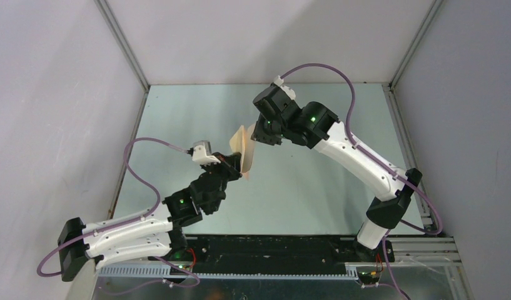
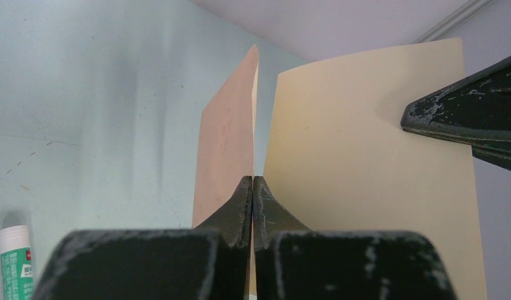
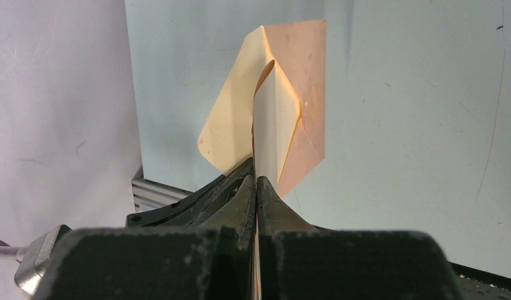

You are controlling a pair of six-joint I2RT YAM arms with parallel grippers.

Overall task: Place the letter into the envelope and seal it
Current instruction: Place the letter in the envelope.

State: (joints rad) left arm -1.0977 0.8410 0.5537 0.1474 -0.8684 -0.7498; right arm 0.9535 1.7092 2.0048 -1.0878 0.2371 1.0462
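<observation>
Both grippers hold paper in the air above the middle of the table. My left gripper (image 1: 235, 165) (image 2: 253, 181) is shut on the lower edge of the envelope (image 1: 246, 165) (image 2: 226, 144), which I see edge-on as a peach-tan panel. In the right wrist view the envelope (image 3: 310, 94) shows diagonal seams, and its pale flap (image 3: 231, 125) swings out to the left. My right gripper (image 1: 256, 139) (image 3: 255, 181) is shut on the letter (image 3: 274, 125) (image 2: 365, 175), a pale flat sheet. Its far end stands at the envelope's mouth, between flap and body.
A green and white glue stick (image 2: 15, 262) lies on the pale green table (image 1: 303, 181) under the right arm. Grey walls and aluminium rails (image 1: 403, 125) close the table in at left, right and back.
</observation>
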